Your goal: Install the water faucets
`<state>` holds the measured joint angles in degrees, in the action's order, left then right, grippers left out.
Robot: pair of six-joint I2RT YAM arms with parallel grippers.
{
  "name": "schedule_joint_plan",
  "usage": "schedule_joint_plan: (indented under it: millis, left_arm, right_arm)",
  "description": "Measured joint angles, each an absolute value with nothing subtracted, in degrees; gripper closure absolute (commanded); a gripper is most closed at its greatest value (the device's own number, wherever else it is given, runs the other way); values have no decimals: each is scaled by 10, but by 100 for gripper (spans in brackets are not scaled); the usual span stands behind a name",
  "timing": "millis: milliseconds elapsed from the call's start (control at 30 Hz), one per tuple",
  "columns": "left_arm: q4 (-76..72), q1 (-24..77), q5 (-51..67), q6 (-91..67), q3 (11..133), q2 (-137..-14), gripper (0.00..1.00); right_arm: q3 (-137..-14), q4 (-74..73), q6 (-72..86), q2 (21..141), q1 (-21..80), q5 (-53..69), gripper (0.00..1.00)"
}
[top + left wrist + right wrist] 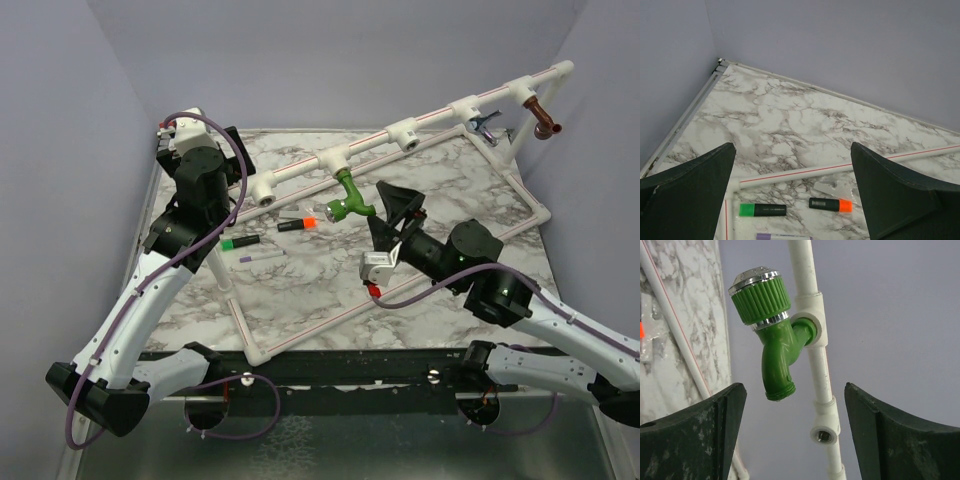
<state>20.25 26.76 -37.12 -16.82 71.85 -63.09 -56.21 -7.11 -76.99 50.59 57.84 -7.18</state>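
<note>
two grippers, both released. the right gripper [377,203] stands with its jaws spread and nothing between them. its fingertips are aimed at the green faucet [774,347], which is just ahead and apart from them. that faucet is seated in a white tee fitting [812,327] on the raised pipe rail [300,172], and its ribbed knob and bent spout reach out over the table. farther along the rail, near its right end, a chrome faucet [487,124] and a copper-brown faucet [545,118] sit at their own fittings. the left gripper [792,150] hangs wide open and empty at the far left. below it, a green-capped marker [762,209] and an orange-capped marker [830,204] lie on the marble tabletop [300,290].
</note>
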Motion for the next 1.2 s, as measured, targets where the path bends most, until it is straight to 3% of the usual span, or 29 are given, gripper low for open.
schedule_joint_plan:
  millis: [200, 467, 867, 1067, 1200]
  left_arm:
    - [203, 268, -371, -168, 719, -631, 1]
    - [202, 268, -371, -168, 718, -631, 1]
    - [201, 268, -371, -168, 717, -629, 1]
    - [200, 268, -371, -166, 716, -629, 1]
    - [199, 268, -371, -166, 715, -628, 1]
  right_arm:
    - [-527, 6, -865, 519, 579, -73, 16]
    - [-490, 93, -960, 544, 582, -72, 25]
    - [-487, 152, -991, 574, 589, -66, 30]
    - [-483, 155, -990, 588, 590, -65, 44]
    - [-483, 159, -989, 591, 592, -65, 63]
